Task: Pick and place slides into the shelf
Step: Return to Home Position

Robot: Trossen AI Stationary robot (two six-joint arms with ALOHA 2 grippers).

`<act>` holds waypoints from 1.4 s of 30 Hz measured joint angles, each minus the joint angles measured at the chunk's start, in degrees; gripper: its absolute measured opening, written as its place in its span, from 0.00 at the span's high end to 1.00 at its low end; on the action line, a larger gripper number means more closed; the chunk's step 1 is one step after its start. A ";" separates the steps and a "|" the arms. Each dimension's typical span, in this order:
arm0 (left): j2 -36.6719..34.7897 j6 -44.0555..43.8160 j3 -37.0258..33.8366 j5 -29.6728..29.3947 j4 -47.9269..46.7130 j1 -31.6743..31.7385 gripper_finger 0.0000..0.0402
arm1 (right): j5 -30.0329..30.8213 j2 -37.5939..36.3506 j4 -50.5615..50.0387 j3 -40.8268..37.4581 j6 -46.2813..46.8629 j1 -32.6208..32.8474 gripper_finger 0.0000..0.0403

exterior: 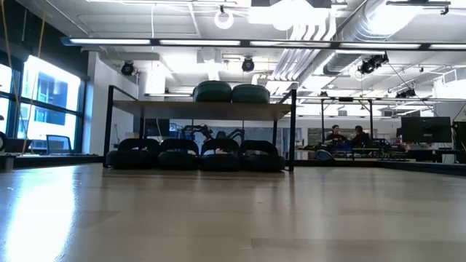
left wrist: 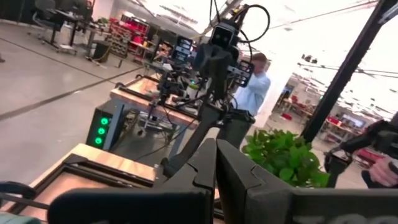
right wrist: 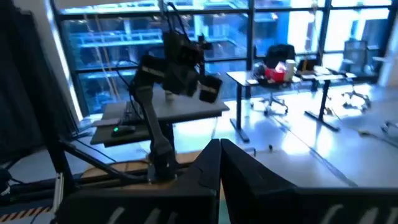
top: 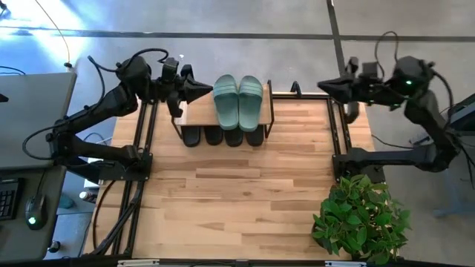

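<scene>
Left tool (top: 206,90) hangs pinched shut and empty, tip over the shelf's (top: 197,113) left half as seen from above, so it's the nearer arm. Right tool (top: 322,86), also closed on nothing, sits well apart past the other end. Green slides (top: 239,100) lie on top and black slides (top: 223,136) underneath, long axes running front to back across the worktop (top: 245,193). Looks like nothing's left to grab.

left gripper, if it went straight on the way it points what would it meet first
Likely the green slides on the shelf: from above, the left gripper points straight at them. Its wrist view looks past them to the right arm, so it may pass over.
</scene>
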 joint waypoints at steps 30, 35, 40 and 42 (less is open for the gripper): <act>-14.25 12.18 -14.64 -38.42 0.54 -39.92 1.00 | 17.08 -33.19 31.21 -43.74 14.71 16.40 1.00; -18.80 12.09 -19.02 -39.02 3.36 -39.49 1.00 | 15.13 -38.27 26.09 -43.74 13.64 16.40 1.00; -22.74 7.00 -19.50 -24.87 3.83 -32.69 1.00 | 18.19 -46.04 21.00 -43.74 11.88 16.40 1.00; -23.29 5.92 -19.53 -20.72 3.30 -29.48 1.00 | 18.30 -49.16 20.13 -43.74 12.90 16.40 1.00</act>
